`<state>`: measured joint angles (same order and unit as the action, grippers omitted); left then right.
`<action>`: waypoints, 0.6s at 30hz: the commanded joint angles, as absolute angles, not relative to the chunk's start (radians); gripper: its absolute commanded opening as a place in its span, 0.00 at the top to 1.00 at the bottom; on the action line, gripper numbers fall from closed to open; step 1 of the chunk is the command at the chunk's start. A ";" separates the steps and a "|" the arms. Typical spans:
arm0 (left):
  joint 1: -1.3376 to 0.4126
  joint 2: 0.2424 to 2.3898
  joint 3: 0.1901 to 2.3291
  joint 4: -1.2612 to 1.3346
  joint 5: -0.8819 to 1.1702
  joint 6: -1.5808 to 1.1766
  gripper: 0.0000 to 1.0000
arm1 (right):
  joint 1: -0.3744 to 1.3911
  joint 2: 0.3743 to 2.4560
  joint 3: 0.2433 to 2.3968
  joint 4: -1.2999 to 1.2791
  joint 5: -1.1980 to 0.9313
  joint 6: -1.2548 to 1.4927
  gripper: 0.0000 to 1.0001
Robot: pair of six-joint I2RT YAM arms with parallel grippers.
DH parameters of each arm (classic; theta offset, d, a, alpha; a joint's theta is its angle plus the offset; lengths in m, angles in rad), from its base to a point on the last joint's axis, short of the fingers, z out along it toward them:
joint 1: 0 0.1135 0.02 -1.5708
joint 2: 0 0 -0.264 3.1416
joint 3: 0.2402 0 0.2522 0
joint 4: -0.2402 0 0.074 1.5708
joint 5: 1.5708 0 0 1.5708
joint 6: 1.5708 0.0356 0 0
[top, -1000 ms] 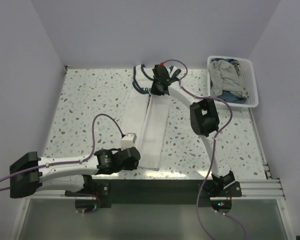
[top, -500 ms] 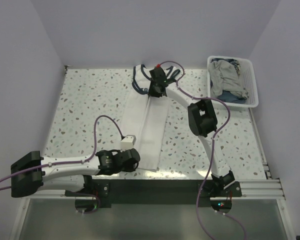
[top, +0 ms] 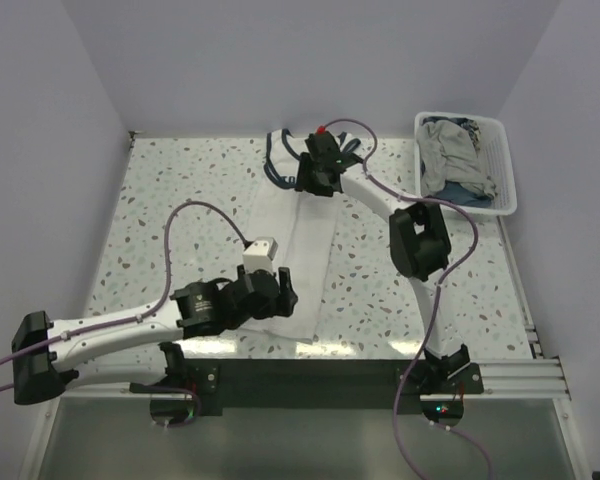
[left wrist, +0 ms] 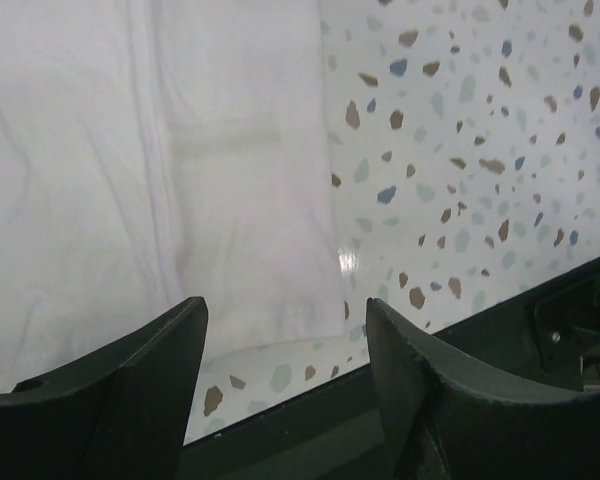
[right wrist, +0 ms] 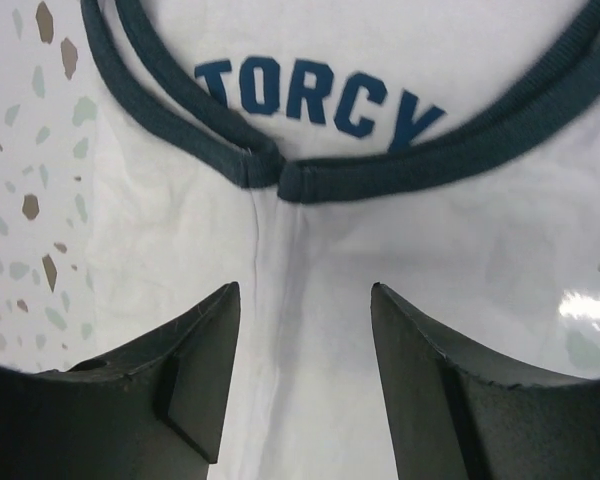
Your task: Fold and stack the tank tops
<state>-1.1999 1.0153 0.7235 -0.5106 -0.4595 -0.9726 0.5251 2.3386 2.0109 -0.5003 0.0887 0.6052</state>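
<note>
You'll find the white tank top (top: 302,250) folded into a long strip on the table (top: 160,220), left of the basket (top: 507,175) (grey tank top (top: 450,155) inside). Left gripper (left wrist: 285,330) over its hem and right gripper (right wrist: 302,320) over its neckline both gape, gripping nothing.

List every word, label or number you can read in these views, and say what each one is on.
"TORCY": navy capitals on the white tank top, just above its navy neck trim, in the right wrist view; the trim may hide further letters.
Top view: the same print is too small to read.
Basket and the clothes in it: no text can be made out.
Left wrist view: none.
</note>
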 commanded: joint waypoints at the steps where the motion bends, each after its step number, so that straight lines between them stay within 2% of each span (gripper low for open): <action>1: -1.055 1.044 0.828 -0.499 -0.559 -0.869 0.31 | 0.528 2.111 1.887 -0.480 0.132 0.584 0.41; 5: -0.787 1.188 0.894 -0.319 -0.453 -0.669 0.38 | 0.528 2.062 1.729 -0.476 0.155 0.595 0.49; 7: -0.667 1.328 0.978 -0.284 -0.414 -0.635 0.40 | 0.528 2.060 1.703 -0.474 0.163 0.592 0.50; 10: -0.568 1.501 1.092 -0.226 -0.374 -0.559 0.43 | 0.522 2.088 1.689 -0.468 0.182 0.575 0.56; 15: -0.471 1.760 1.234 -0.178 -0.266 -0.463 0.45 | 0.483 2.259 1.854 -0.541 0.181 0.526 0.65; 18: -0.462 1.787 1.246 -0.184 -0.256 -0.457 0.45 | 0.456 2.305 1.894 -0.560 0.173 0.519 0.66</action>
<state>-0.4763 1.7496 1.1858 -0.2398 -0.3161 -0.5259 0.4980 2.2574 1.8038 -0.5274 0.1493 0.5552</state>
